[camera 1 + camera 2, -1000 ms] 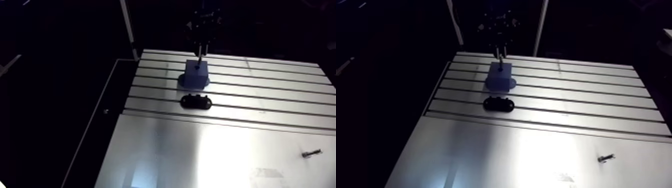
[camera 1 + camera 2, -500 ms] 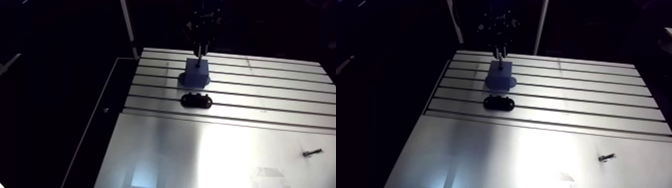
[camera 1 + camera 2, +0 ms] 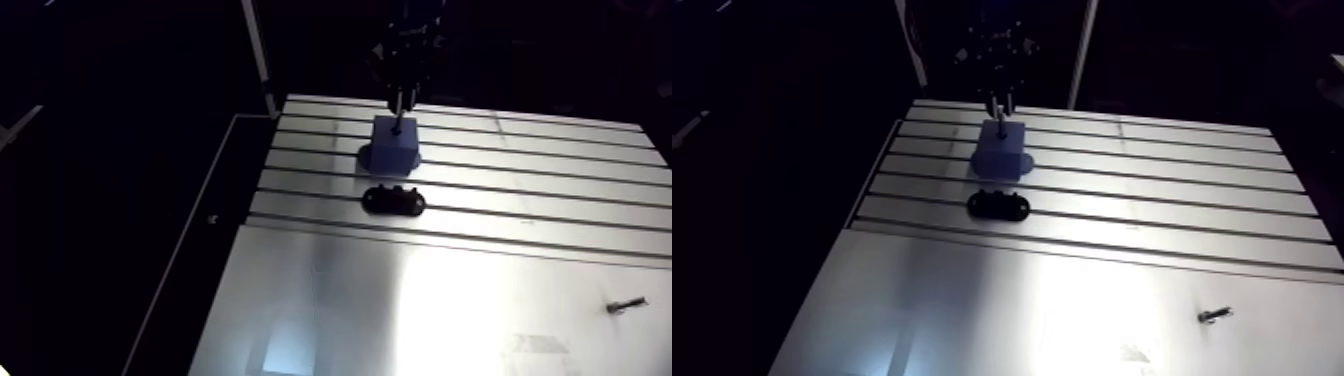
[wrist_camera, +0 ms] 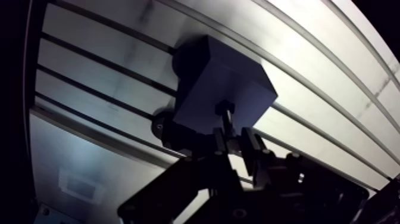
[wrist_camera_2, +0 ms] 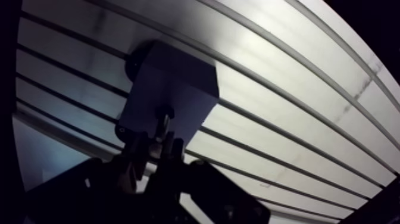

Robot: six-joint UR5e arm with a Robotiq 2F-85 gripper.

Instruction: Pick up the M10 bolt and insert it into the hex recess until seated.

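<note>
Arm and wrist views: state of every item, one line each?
hand: shut on bolt, above blue block.
bolt: held upright, tip at blue block's top; seating unclear.
blue block: standing on table.
black oval part: lying flat, free.
small screw: lying on its side, free.

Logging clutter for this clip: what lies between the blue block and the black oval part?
Nothing: in the arm view only bare slotted table separates the blue block from the black oval part.
</note>
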